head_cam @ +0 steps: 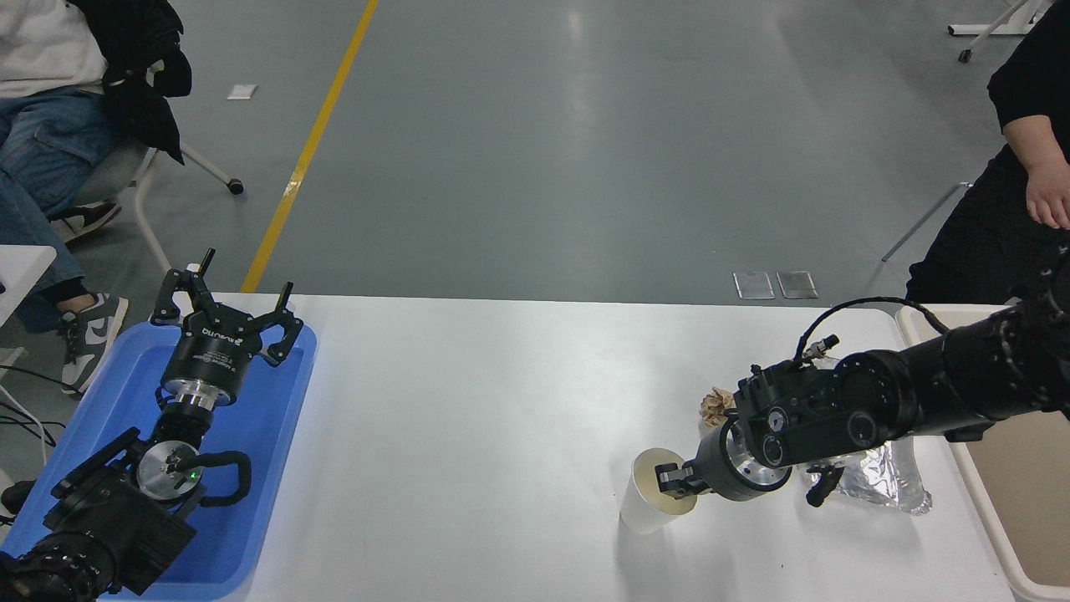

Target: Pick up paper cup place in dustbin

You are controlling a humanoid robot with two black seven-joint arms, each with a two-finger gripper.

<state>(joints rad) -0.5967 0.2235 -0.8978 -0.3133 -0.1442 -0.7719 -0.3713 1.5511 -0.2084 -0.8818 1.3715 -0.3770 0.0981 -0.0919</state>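
Right arm reaches in from the right edge across the white table [501,401]; the black right gripper [671,482] is closed on the rim of the small white tapered paper cup [650,503], one finger inside the cream-tinted mouth. Cup is tilted, mouth leaning toward the gripper, base at the table surface near the front centre-right; whether the base touches the table cannot be told. Just behind the wrist lies a crumpled brown paper ball [713,406], and to its right a crinkled silver foil tray [890,481], partly hidden under the arm. The large beige plastic rectangular dustbin [999,535] stands at the table's right edge, well apart from the cup. Left arm parked at lower left over the blue plastic tray [259,468]; the black left gripper [230,303] has its fingers spread wide, holding nothing. A person in a black sleeve, hand [1052,196] hanging, is at upper right; another person in jeans [42,159] sits at upper left.
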